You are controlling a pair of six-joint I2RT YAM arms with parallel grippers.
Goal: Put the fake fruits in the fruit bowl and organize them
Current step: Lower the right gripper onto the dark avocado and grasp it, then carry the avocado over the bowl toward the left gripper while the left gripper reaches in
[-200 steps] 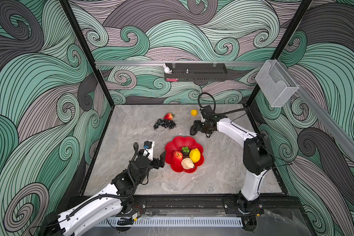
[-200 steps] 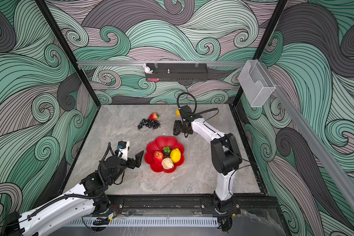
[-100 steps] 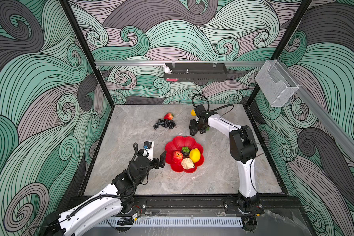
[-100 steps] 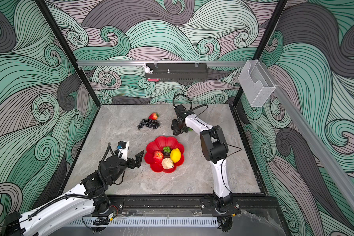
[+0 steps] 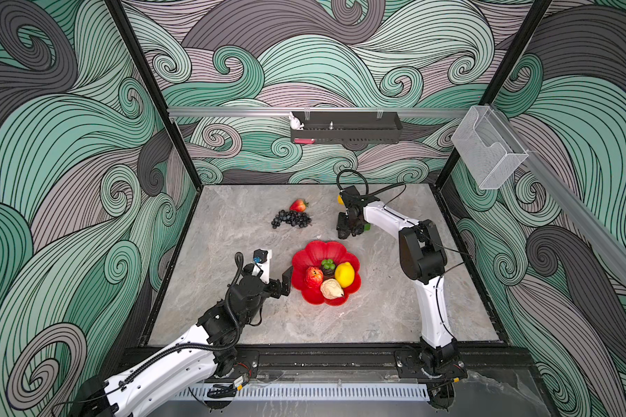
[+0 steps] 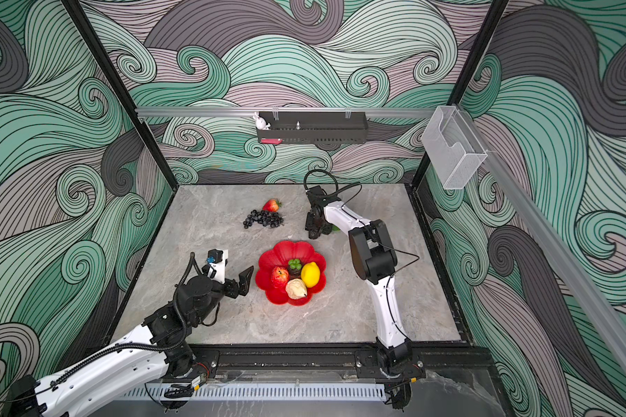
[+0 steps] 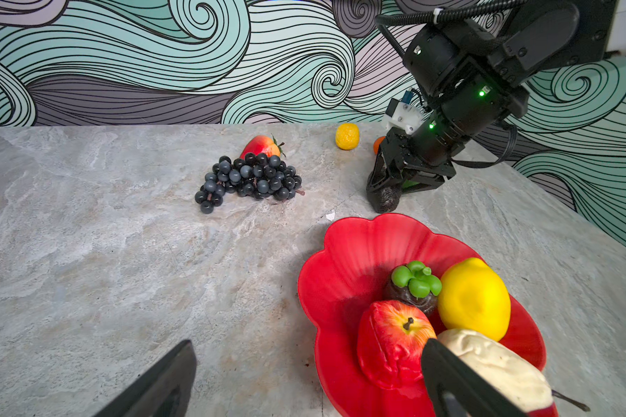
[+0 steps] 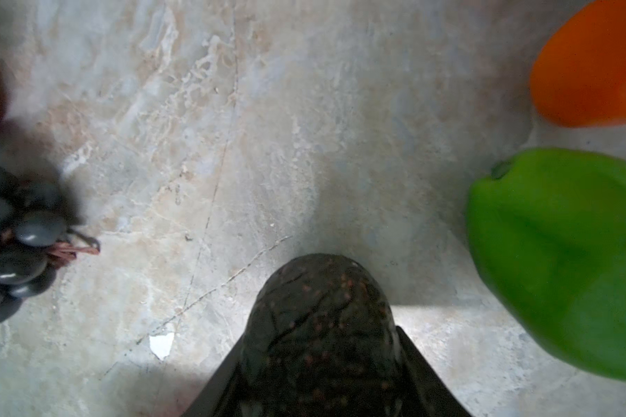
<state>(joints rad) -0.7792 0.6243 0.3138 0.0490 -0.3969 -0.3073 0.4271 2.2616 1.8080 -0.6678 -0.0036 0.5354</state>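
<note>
The fruit bowl [image 5: 318, 249], a shallow glossy red dish w/ a petal-shaped rim, sits on the marble table [image 5: 232, 307] a bit nearer than centre. It holds 4 fruits packed together in its near half. From the left these are a red apple [image 5: 313, 276] w/ a yellow blush, a dark round fruit [image 5: 327, 267] w/ a green leafy cap just behind it, a beige pear [image 5: 331, 289] lying at the near rim, & a smooth yellow lemon [image 5: 344, 274]. On the back wall hangs a black tray [image 5: 355, 135] w/ a small white rabbit figure [image 5: 296, 122] at its left end. On the right wall hangs a clear bin [image 5: 485, 151], whose content I cannot tell. The left gripper [image 7: 308, 348] hovers just left of the bowl, jaws spread wide w/ nothing btw. them. Behind the bowl lie the dark grapes [image 5: 291, 219], w/ a strawberry [image 5: 298, 205] touching their far side. Further right, a small yellow fruit [image 7: 347, 136] lies near the back wall, & an orange [image 8: 593, 68] & a green fruit [image 8: 564, 252] lie close together. The right gripper [image 8: 320, 364] reaches down there, jaws pressed on both sides of a dark speckled avocado [image 8: 315, 296]. The avocado rests on the table just behind the bowl's far rim, apart from it.
</note>
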